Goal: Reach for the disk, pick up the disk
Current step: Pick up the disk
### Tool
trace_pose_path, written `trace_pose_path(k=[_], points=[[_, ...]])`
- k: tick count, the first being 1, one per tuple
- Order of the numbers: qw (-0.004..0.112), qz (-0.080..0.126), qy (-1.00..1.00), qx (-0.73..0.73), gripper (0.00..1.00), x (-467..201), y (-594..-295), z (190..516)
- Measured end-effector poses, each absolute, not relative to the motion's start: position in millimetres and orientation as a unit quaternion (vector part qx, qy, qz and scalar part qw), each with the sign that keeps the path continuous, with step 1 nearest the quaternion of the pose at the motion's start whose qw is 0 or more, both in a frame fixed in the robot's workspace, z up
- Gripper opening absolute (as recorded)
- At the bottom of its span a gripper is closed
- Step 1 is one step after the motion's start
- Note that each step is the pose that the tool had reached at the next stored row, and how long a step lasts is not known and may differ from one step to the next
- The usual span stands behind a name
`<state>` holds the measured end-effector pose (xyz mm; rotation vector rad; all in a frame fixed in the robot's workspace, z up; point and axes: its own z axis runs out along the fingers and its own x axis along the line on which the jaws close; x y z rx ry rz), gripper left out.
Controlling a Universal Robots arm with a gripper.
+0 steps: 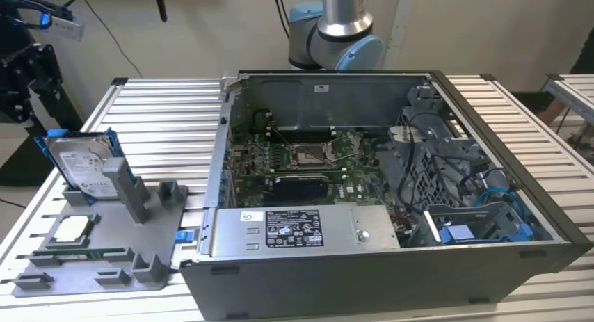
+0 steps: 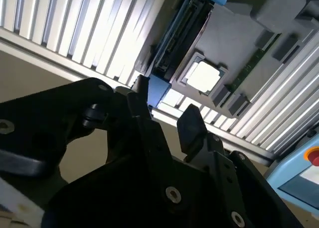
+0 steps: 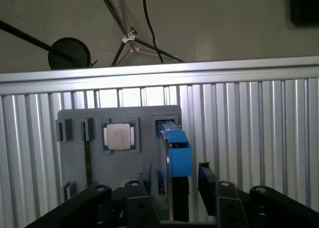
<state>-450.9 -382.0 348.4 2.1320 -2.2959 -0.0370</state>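
**Gripper open over the upright disk, no grasp yet**

Exterior view. The disk [image 1: 82,162] stands on edge in a slot of the grey fixture tray [image 1: 102,266], at the exterior view's left. Its labelled face is toward the camera and its blue bracket [image 1: 113,142] frames the sides. The tray lies on the ribbed aluminium table [image 1: 158,113], just beside the open computer case [image 1: 390,273]. A CPU chip [image 1: 74,229] lies flat on the tray, nearer the camera than the disk. The arm's blue-grey joint [image 1: 336,40] rises behind the case.

First wrist view. Looking down past the gripper [image 3: 175,174]. Its two black fingers [image 3: 208,177] are apart, one to each side of the disk [image 3: 174,151]. The disk shows edge-on here, blue bracket uppermost. Its thin top edge runs away from the camera along the gap, so the broad faces are turned toward the finger pads. I see no pad pressing on either face. The CPU chip [image 3: 118,137] sits in its pocket, apart from the disk.

Second wrist view. The gripper [image 2: 164,108] is seen from its other side, fingers again spread. A blue bracket corner [image 2: 158,91] shows just beyond the tips, with the disk's dark edge [image 2: 182,36] stretching away from it. The CPU chip [image 2: 203,77] lies beside that edge.

Judgement: the reach looks nearly complete. The disk lies straight ahead of the open fingers and in line with the gap.
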Motion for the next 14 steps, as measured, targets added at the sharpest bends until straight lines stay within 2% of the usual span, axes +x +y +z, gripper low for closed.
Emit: trace_pose_path(k=[14], points=[[-0.003,-0.009,-0.731,0.683,1.0,-452.4,-382.0,325.6]])
